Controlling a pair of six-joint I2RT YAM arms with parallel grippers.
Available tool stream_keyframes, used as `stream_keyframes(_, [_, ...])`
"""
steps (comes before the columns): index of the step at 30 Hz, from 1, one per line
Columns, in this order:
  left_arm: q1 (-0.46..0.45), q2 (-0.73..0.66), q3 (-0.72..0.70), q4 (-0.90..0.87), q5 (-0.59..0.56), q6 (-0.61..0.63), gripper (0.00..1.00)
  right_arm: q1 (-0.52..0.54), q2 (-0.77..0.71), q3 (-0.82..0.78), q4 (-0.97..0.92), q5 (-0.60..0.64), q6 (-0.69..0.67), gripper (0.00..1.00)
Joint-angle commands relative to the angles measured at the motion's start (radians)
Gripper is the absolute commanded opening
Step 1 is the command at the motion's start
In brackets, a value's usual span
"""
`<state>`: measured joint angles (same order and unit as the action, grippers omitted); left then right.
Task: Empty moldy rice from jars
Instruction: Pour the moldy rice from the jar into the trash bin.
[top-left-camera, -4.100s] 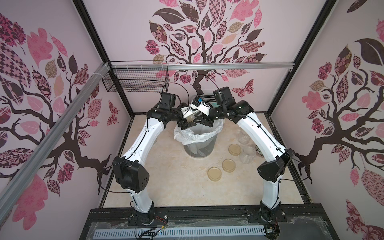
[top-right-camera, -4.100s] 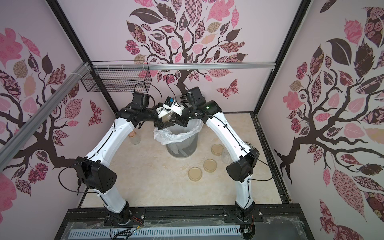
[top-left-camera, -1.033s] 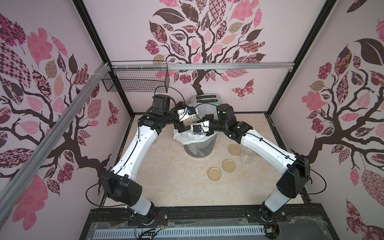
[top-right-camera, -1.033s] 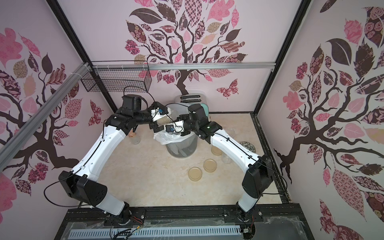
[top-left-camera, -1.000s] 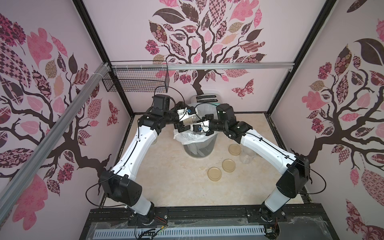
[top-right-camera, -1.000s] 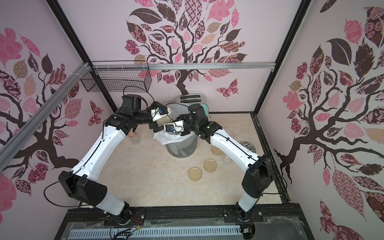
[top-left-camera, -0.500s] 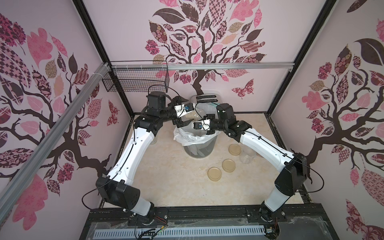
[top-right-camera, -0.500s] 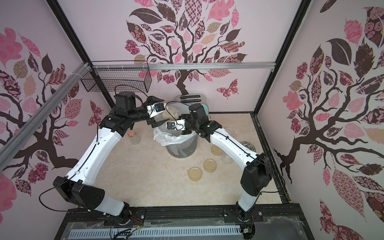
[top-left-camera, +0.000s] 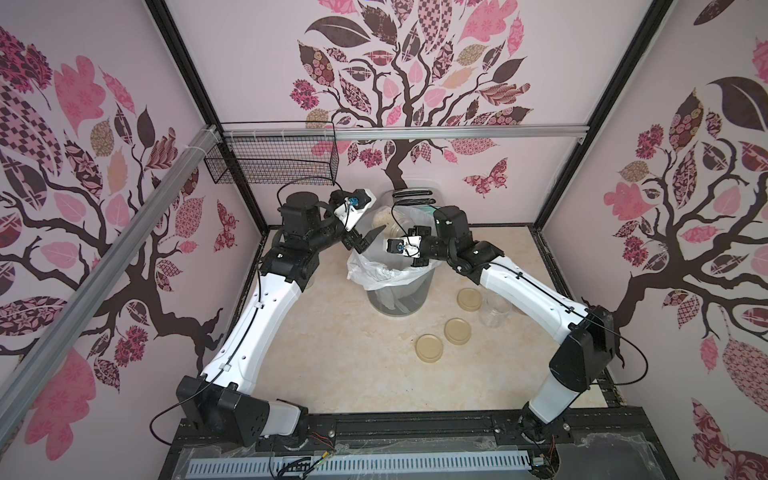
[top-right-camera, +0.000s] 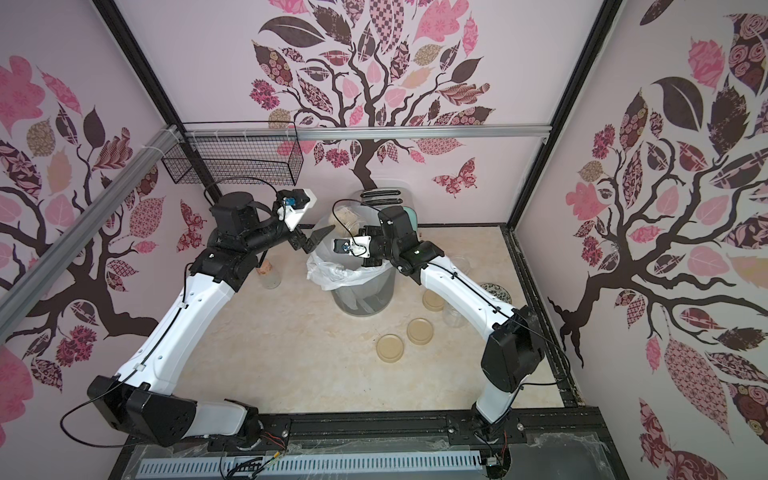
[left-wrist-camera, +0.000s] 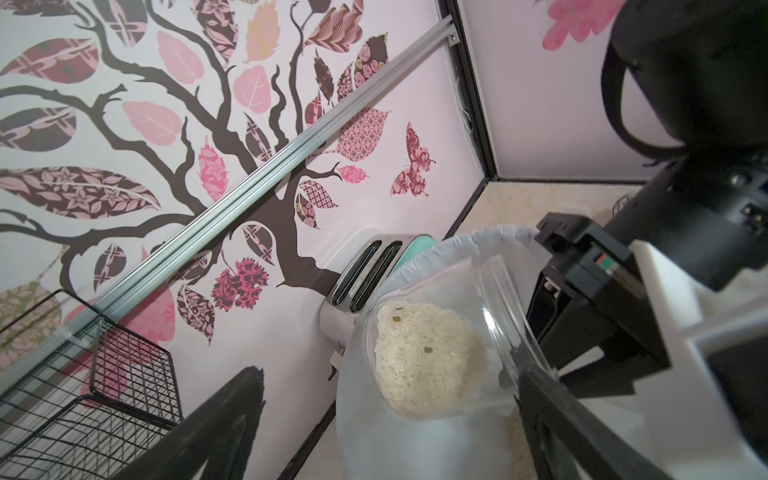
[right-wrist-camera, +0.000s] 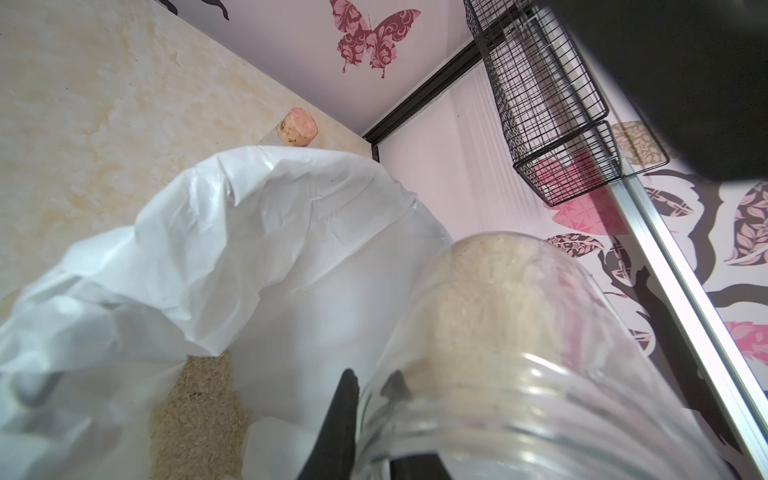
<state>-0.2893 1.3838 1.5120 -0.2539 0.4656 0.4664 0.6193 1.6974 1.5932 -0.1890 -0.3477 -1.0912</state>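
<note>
One jar (left-wrist-camera: 436, 332) is pinched by the wall at its mouth in the right gripper (right-wrist-camera: 370, 384), jaws pressed nearly together on the glass. It's held over the white bin liner (right-wrist-camera: 249, 208) with its long axis pointed straight out from that gripper, so the moldy rice (left-wrist-camera: 419, 353) is seen caked at the far base end. The left gripper (top-left-camera: 365, 240) is spread wide and empty with that base just ahead of it, so any knock is probably better given from there.

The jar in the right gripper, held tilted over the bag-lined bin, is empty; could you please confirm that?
Not quite: the jar in the right gripper is not empty. The left wrist view shows a mass of moldy rice in its closed end. It is indeed held tilted over the bag-lined bin.
</note>
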Motion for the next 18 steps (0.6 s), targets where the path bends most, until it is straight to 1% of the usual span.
stream_keyframes(1, [0.004, -0.022, -0.019, 0.155, -0.004, -0.27, 0.98, -0.003, -0.034, 0.013, 0.107, -0.007, 0.032, 0.0])
stream_keyframes(6, [0.004, -0.027, -0.03, 0.18, 0.034, -0.453, 0.98, -0.003, -0.04, 0.034, 0.107, -0.019, 0.031, 0.0])
stream_keyframes(10, [0.006, -0.048, -0.051, 0.227, 0.038, -0.669, 0.98, -0.004, -0.051, 0.041, 0.094, -0.023, 0.019, 0.0])
stream_keyframes(13, [0.006, -0.06, -0.073, 0.268, 0.022, -0.883, 0.98, -0.004, -0.061, 0.038, 0.094, -0.024, 0.019, 0.0])
stream_keyframes(15, [0.01, -0.065, -0.085, 0.269, -0.013, -1.063, 0.98, -0.003, -0.068, 0.036, 0.095, -0.022, 0.017, 0.0])
stream_keyframes(18, [0.013, -0.06, -0.09, 0.272, -0.019, -1.263, 0.98, -0.003, -0.074, 0.038, 0.09, -0.024, 0.013, 0.0])
